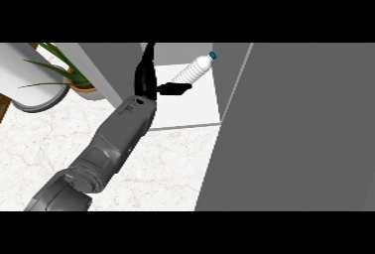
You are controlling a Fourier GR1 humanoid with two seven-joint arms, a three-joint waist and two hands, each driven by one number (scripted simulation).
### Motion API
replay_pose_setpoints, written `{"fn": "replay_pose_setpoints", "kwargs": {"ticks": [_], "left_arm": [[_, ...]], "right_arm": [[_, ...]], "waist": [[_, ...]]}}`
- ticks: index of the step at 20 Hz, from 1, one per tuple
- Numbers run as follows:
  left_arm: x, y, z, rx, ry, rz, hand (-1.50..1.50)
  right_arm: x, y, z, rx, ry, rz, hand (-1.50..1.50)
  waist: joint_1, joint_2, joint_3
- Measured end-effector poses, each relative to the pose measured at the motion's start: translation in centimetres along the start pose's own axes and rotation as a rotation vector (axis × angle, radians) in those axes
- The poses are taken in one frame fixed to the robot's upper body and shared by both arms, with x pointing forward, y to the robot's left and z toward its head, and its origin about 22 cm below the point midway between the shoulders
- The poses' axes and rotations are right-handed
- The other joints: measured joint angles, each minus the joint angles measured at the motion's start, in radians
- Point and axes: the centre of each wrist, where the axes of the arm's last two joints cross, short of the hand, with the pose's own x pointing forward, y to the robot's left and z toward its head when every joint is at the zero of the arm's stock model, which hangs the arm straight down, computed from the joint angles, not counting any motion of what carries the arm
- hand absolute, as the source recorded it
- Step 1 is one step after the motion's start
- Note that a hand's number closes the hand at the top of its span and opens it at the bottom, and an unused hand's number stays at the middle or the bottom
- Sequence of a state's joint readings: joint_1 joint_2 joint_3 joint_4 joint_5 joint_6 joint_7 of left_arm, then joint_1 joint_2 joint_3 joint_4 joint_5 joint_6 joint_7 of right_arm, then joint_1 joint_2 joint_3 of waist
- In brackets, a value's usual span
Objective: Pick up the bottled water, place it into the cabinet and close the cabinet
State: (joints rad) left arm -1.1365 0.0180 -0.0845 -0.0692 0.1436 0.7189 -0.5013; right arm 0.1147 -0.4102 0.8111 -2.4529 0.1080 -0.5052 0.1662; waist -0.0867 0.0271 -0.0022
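Potted plant (70, 74): far left, beside a white round object (33, 89) on the marble tabletop (168, 163).
Left hand (150, 74): grey forearm stretched diagonally up from lower left into the cabinet (190, 106); fingers straight upward, thumb out toward the bottle; released, grasping nothing.
Water bottle (192, 71): tilted inside the cabinet, just right of the thumb.
Cabinet door (300, 129): grey, open, at right.
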Motion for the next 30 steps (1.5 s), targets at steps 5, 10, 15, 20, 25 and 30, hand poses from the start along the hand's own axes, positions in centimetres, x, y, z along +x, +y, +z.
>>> {"fn": "replay_pose_setpoints", "kwargs": {"ticks": [5,10,15,20,25,30], "left_arm": [[0.5,-0.4,0.2,-0.058,-0.083,0.146,1.50],[1.0,-0.3,0.0,-0.124,-0.158,0.335,1.50],[1.2,-0.4,0.0,-0.201,-0.195,0.488,1.50],[1.6,-0.5,0.2,-0.328,-0.213,0.591,1.50],[1.7,-0.7,0.9,-0.465,-0.225,0.678,1.50],[1.0,-0.4,2.1,-0.517,-0.211,0.781,1.50]], "right_arm": [[0.0,0.0,0.0,0.000,0.002,-0.005,-1.50],[0.0,0.0,0.2,-0.003,0.012,-0.008,-1.50],[0.0,0.0,0.4,-0.020,0.017,-0.012,-1.50],[0.1,-0.1,0.2,-0.031,0.028,-0.007,-1.50],[0.2,-0.5,0.3,-0.046,0.034,0.024,-1.50],[0.2,-0.8,0.4,-0.065,0.042,0.040,-1.50]], "waist": [[0.006,-0.003,0.000],[0.015,-0.010,0.000],[0.031,-0.016,0.000],[0.041,-0.018,-0.001],[0.054,-0.024,0.001],[0.084,-0.037,0.001]]}}
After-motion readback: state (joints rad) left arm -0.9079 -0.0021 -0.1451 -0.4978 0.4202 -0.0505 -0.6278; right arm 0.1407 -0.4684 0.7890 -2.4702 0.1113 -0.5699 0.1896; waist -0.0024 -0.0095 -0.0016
